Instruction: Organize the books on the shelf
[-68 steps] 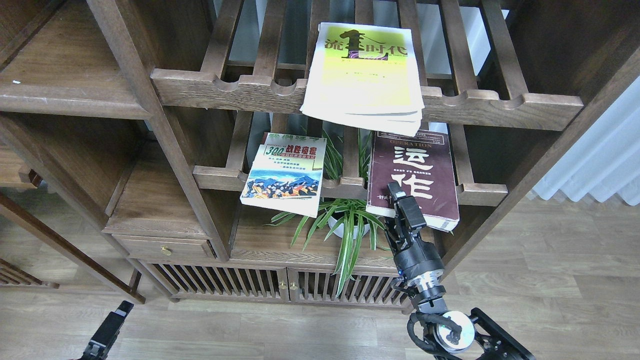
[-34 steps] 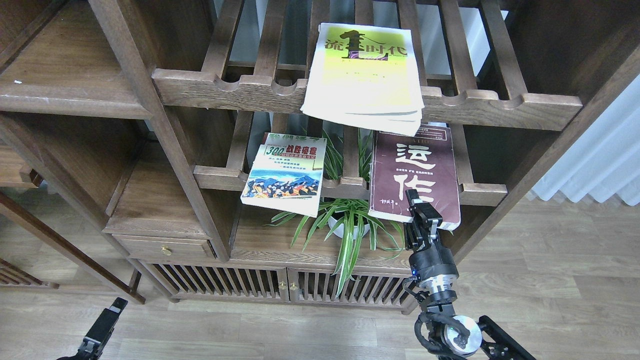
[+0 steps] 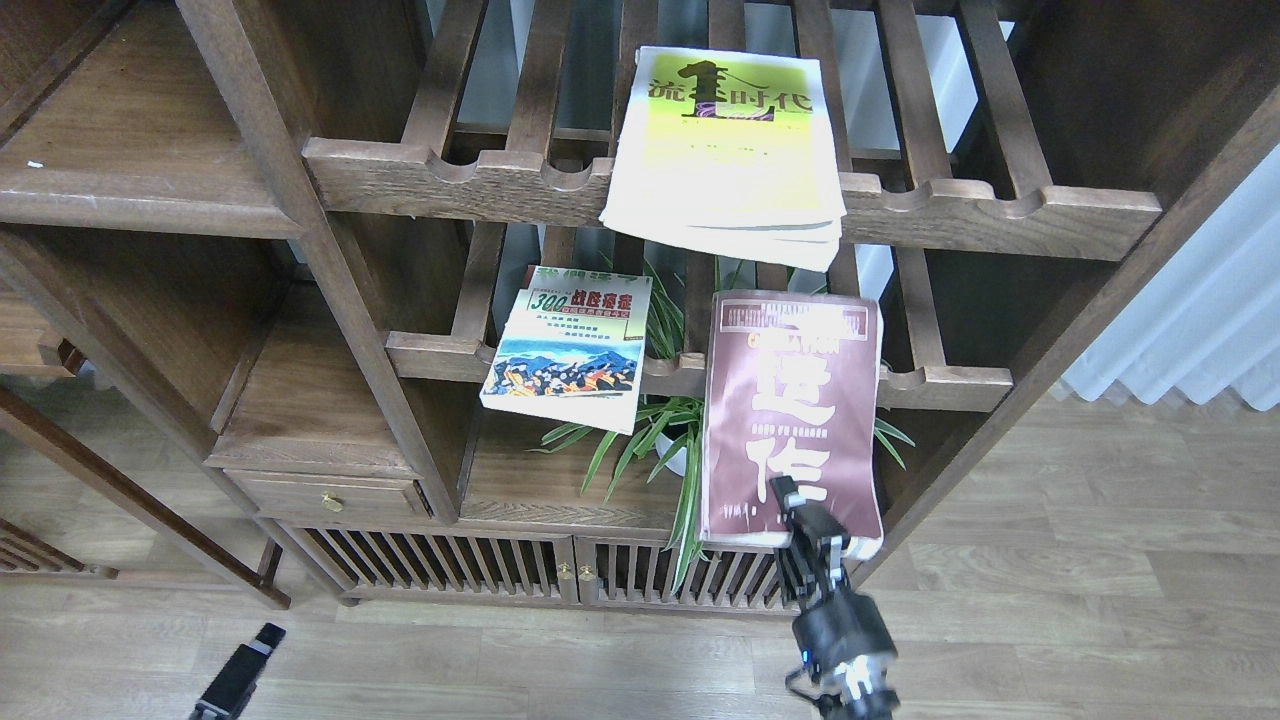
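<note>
Right gripper is pinched on the near bottom edge of the maroon book, fingers closed over cover and pages. The book hangs out in front of the lower slatted rack, far end about level with the rail, near end low over the potted plant; whether the far end touches the rail I cannot tell.

Handling judgement: thick and probably heavy. Held at one edge only, it will lever hard against the pinch. The cover looks glossy, so slip is likely, and loose pages may fan. A grip nearer the spine would likely hold steadier.

Yellow-green paperback lies flat on the upper rack, near edge overhanging; looks thin and floppy. Small "300" paperback lies on the lower rack, left side; light, easy to pinch.

Solid plank shelf is at upper left.

Left gripper is low by the floor; fingers not distinguishable.
</note>
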Motion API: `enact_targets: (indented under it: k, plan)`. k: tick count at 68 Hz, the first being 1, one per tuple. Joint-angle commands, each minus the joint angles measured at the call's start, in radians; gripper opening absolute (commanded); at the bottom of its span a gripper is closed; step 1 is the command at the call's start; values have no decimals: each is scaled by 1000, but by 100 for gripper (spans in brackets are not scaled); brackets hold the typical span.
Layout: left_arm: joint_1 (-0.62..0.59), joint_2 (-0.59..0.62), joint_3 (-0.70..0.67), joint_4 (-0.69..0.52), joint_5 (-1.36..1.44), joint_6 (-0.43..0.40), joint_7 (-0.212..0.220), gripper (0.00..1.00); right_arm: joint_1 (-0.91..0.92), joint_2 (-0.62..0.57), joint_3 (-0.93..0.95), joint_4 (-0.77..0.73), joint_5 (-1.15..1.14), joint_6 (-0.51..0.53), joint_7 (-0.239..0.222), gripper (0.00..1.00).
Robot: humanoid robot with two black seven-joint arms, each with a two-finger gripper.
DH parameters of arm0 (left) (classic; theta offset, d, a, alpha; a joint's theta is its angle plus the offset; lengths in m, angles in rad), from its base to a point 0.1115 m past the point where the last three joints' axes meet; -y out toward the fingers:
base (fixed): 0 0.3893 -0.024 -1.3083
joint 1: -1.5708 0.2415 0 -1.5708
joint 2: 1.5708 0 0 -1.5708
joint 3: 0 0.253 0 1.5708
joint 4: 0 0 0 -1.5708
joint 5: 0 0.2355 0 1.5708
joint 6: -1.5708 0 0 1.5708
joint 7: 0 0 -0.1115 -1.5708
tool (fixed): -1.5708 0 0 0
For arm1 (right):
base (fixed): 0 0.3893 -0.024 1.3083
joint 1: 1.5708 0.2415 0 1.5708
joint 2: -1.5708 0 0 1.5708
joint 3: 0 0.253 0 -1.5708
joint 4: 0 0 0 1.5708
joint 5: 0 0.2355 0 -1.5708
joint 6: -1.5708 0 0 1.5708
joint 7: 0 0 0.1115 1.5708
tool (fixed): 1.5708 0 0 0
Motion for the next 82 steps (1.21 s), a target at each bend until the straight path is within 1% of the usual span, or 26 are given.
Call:
enact_targets:
  k: [1, 10, 17, 20, 21, 27, 29, 34, 36, 48, 57, 68, 74, 77, 81, 82]
  plan:
    - [-4, -7, 1, -2, 0, 0, -4, 100, -31, 0, -38, -5, 0, 0, 0, 2]
    - [-1, -9, 11, 0, -1, 0, -4, 100, -42, 0, -82, -19, 0, 0, 0, 3]
    - [-1, -9, 54, -2, -5, 0, -7, 100, -45, 0, -130, -39, -1, 0, -5, 3]
    - [-1, -10, 77, -2, -8, 0, -7, 100, -43, 0, -150, -45, -1, 0, -28, 3]
    - [-1, -12, 89, -2, -9, 0, -8, 100, -42, 0, -162, -48, -1, 0, -47, 3]
    - [-2, -43, 119, -3, -12, 0, -10, 100, -32, 0, -193, -59, -1, 0, -106, 3]
    - [-2, -52, 125, -3, -12, 0, -10, 100, -29, 0, -205, -62, -1, 0, -118, 3]
    - [-2, -82, 131, -3, -15, 0, -13, 100, -19, 0, -234, -65, -1, 0, -132, 3]
    - [-2, -110, 137, -8, -23, 0, -16, 100, -3, 0, -272, -76, -3, 0, -147, 3]
    - [-2, -171, 162, -17, -67, 0, -16, 100, 8, 0, -337, -131, -3, 0, -209, 3]
    - [-4, -188, 168, -18, -89, 0, -16, 100, 8, 0, -363, -143, -3, 0, -215, 4]
    - [-10, -196, 229, -17, -89, 0, -15, 100, 6, 0, -389, -142, -9, 0, -218, 4]
    - [-30, -207, 257, -14, -89, 0, -15, 99, 6, 0, -398, -142, -20, 0, -230, 4]
    - [-35, -211, 269, -11, -87, 0, -15, 97, 6, 0, -400, -142, -23, 0, -241, 4]
    - [-42, -219, 281, -5, -86, 0, -15, 93, 6, 0, -403, -142, -23, 0, -244, 4]
    - [-47, -225, 289, -3, -86, 0, -13, 90, 6, 0, -403, -142, -23, 0, -244, 4]
